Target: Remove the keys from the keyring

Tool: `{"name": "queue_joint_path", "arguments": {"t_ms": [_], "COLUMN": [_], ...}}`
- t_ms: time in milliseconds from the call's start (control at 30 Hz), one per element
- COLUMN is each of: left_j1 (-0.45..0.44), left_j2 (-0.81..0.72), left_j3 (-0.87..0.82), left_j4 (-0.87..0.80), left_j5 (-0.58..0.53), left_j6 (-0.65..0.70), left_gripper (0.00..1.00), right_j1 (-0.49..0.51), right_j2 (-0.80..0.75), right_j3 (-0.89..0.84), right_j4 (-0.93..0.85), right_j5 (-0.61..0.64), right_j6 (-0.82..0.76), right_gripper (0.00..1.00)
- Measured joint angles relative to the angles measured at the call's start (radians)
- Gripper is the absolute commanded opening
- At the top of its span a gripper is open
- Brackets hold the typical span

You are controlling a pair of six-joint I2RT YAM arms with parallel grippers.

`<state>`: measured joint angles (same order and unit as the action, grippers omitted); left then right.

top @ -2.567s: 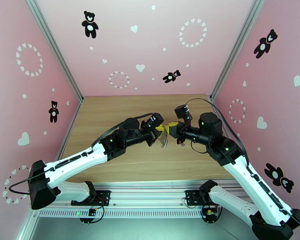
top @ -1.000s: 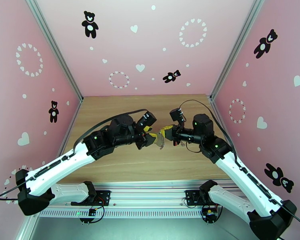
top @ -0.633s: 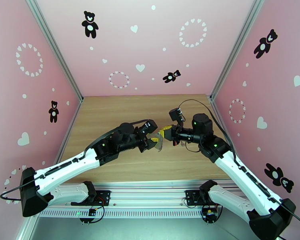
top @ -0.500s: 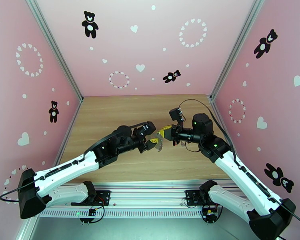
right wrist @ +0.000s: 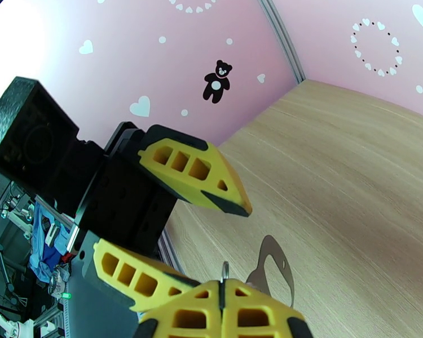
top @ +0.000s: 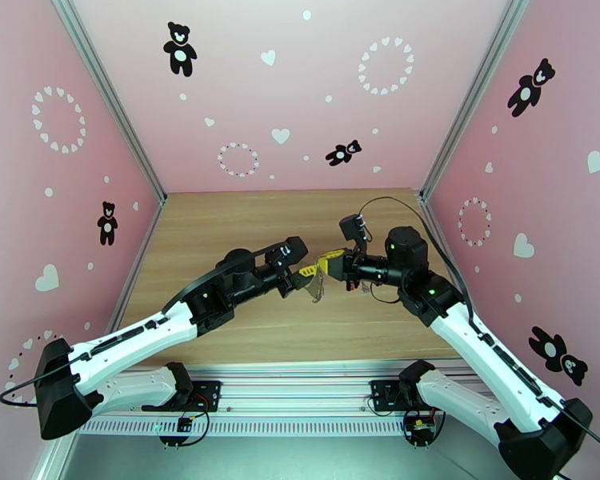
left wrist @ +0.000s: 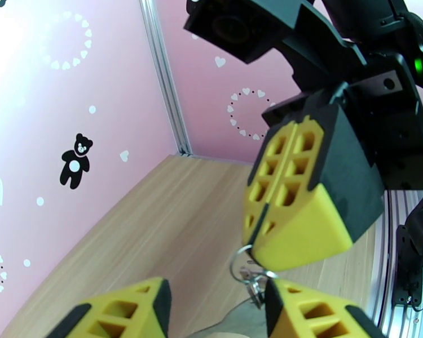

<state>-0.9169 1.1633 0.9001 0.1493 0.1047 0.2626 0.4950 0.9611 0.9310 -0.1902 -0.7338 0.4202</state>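
Closing in under keyring (left wrist: pixel 241 260), my left jaws half open, keys (left wrist: pixel 256 285) between, ungripped yet; right jaws stay pinched on keyring.

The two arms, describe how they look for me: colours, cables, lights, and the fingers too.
The left arm and right arm each have long white links joined by black joint housings. Small green lights glow on the right arm's joints. A thin black cable loops beside each arm. The fingers are wedge-shaped yellow pads edged in black, with rows of rectangular cut-outs.
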Motion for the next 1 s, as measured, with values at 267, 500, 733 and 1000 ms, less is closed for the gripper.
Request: {"name": "queue_joint_path", "arguments": {"t_ms": [267, 500, 733, 1000], "left_j1": [0.03, 0.04, 0.047, 0.054], "left_j2": [0.002, 0.03, 0.049, 0.08], "left_j3": [-0.002, -0.002, 0.001, 0.04], "left_j4": [0.0, -0.023, -0.031, -0.034], "left_j5": [0.098, 0.162, 0.179, 0.229], "left_j6": [-0.001, 0.0, 0.0, 0.007], "left_gripper": [0.47, 0.47, 0.44, 0.4], "right_j1": [0.0, 0.0, 0.0, 0.0], "right_j2": [-0.001, -0.001, -0.003, -0.018], "right_j3": [0.0, 0.0, 0.0, 0.0], "right_j4": [0.002, 0.002, 0.002, 0.001], "right_j5": [-0.004, -0.013, -0.026, -0.032], "right_j6": [0.0, 0.0, -0.001, -0.001], "right_gripper": [0.0, 0.0, 0.0, 0.0]}}
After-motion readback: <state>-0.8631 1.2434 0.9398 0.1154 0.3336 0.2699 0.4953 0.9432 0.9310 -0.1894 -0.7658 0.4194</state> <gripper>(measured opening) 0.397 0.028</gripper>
